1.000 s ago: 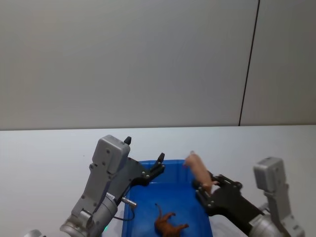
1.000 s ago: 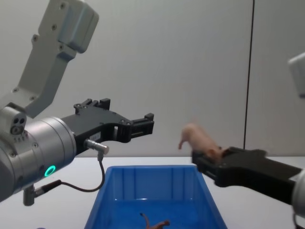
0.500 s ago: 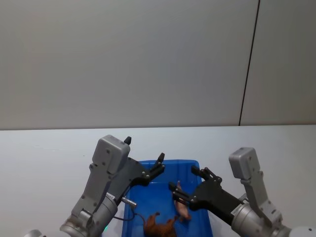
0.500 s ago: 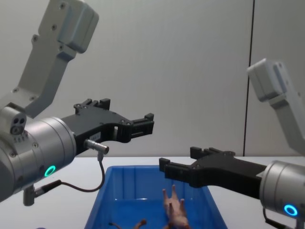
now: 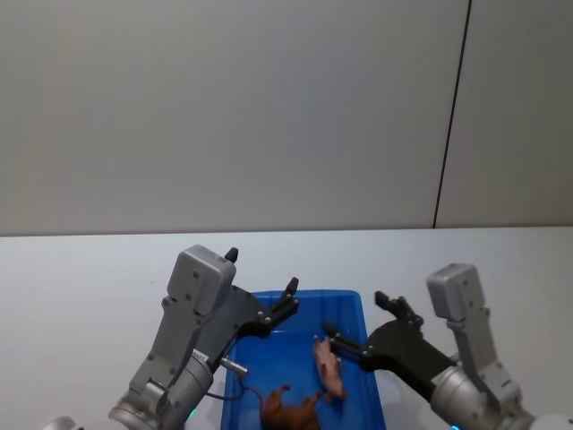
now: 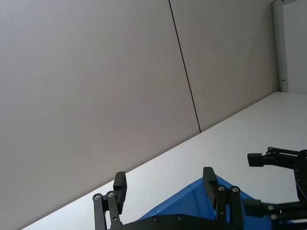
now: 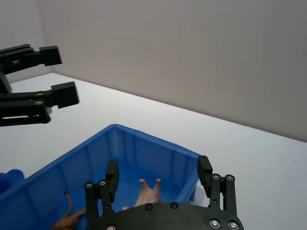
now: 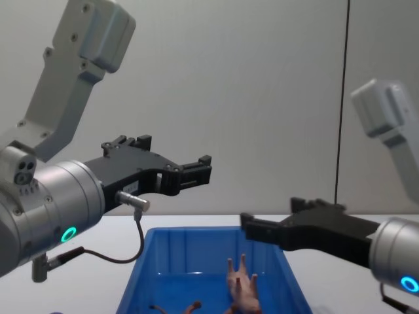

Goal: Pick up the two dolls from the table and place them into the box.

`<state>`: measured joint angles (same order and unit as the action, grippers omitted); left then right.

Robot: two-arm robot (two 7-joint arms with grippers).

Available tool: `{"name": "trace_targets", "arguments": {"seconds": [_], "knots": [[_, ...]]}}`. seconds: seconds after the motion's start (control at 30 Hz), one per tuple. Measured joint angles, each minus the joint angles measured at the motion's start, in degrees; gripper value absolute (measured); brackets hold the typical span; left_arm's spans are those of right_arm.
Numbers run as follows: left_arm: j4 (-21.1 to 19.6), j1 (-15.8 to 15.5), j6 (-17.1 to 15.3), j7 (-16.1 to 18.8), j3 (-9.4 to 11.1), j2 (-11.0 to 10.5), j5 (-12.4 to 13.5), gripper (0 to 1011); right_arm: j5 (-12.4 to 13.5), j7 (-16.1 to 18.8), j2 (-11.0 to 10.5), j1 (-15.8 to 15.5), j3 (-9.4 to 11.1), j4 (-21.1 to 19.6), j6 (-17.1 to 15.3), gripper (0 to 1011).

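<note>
i judge the task done: pink doll (image 5: 329,367) and brown doll (image 5: 288,412) lie in the box (image 5: 327,296); left pincer (image 5: 262,270) and right pincer (image 5: 355,314) hang released, empty.

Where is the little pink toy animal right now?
In the head view, the pink doll lies inside the blue box, toward its right side. The brown doll is beside it, and the open right end effector is close by.
</note>
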<state>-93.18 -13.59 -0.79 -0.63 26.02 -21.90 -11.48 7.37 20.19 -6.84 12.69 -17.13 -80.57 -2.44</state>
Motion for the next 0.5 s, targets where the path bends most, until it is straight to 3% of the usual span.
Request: {"name": "trace_targets", "arguments": {"seconds": [0.5], "knots": [[0.00, 0.00, 0.00, 0.00, 0.00, 0.00, 0.00, 1002, 1.19, -12.21, -3.06, -6.62, 1.45, -7.80, -0.04, 1001]]}}
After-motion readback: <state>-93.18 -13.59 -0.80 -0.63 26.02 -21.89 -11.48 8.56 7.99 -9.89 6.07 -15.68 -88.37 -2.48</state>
